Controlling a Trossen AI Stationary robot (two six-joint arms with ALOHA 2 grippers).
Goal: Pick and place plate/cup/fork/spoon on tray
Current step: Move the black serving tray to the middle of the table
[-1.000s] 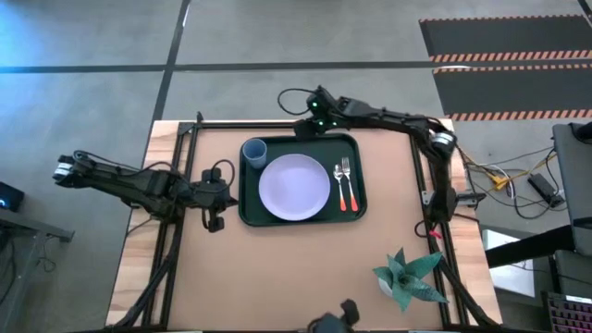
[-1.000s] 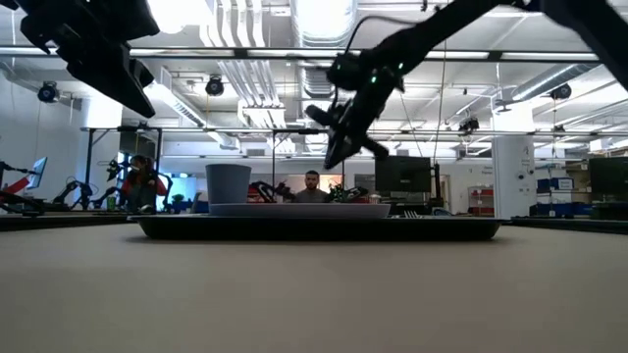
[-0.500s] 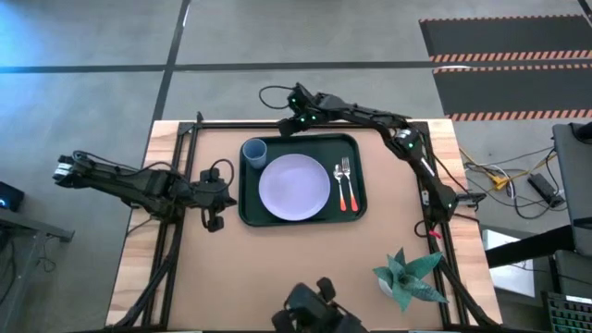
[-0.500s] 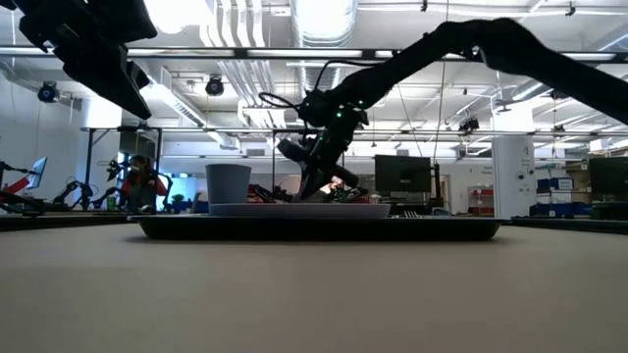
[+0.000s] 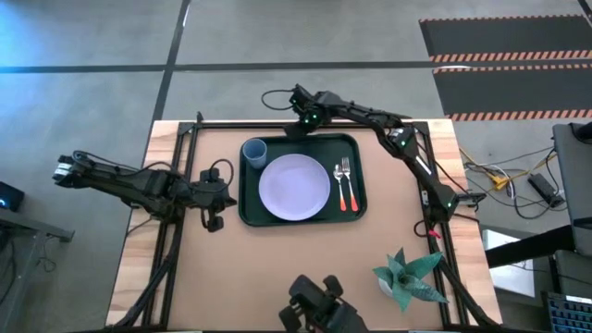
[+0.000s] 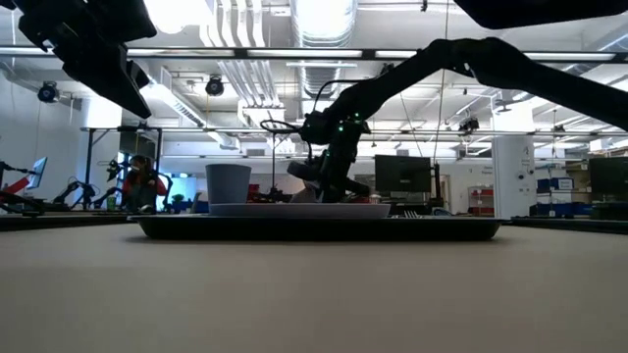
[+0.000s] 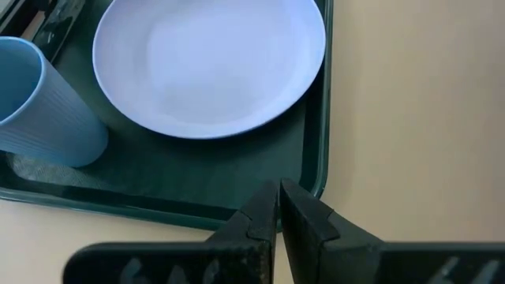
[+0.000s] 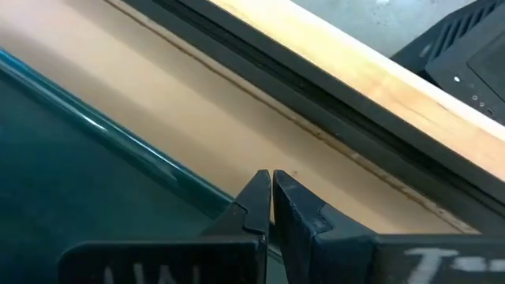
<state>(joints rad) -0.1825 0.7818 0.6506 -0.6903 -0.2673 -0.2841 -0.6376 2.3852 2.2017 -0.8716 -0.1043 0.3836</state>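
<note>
Green tray [image 5: 298,212] carries everything, so I keep my left hand [image 7: 278,207] and right hand [image 8: 271,197] shut, empty.

The dark green tray [image 5: 248,213] lay flat on the bench, rectangular with rounded corners and a raised rim. A round, pale lavender plate [image 5: 294,187] sat flat near its middle. A small blue cup [image 5: 254,151] stood upright in the tray's far left corner, just beside the plate. To the plate's right lay the fork [image 5: 339,173] and spoon [image 5: 349,183], side by side, apparently not touching, silver heads pointing away, orange-red handles nearer.
</note>
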